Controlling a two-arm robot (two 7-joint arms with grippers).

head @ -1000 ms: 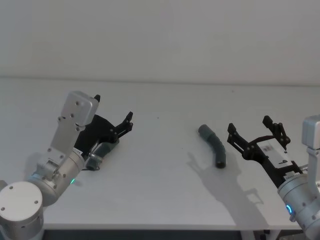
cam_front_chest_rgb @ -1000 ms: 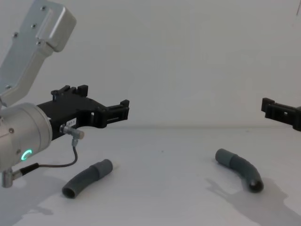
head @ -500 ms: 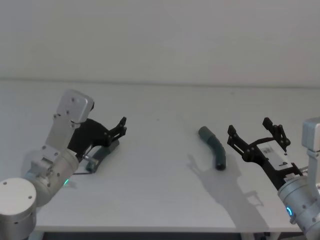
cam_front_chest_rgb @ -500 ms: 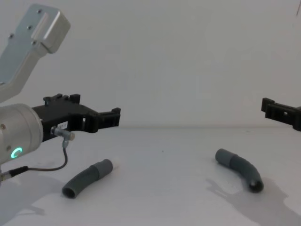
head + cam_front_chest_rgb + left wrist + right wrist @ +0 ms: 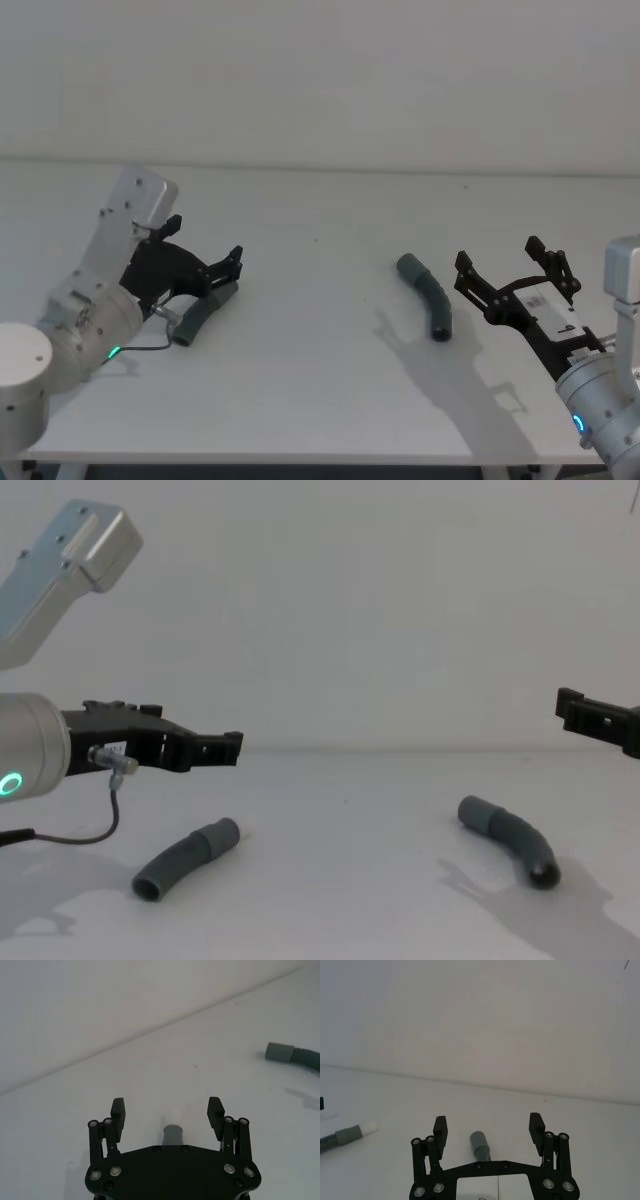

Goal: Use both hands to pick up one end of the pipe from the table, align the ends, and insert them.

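i count two pipe pieces: the left pipe piece (image 5: 201,317) and the right pipe piece (image 5: 428,295). my grippers are two as well: my left gripper (image 5: 167,1109), my right gripper (image 5: 487,1123) — two fingers (image 5: 536,1127) on each. one table (image 5: 320,220) — white.

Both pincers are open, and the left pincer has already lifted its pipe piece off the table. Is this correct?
Not quite. The left pincer is open, as is the right pincer, but it has lifted nothing: in the chest view the left pipe piece lies on the table, below the pincer and apart from it.
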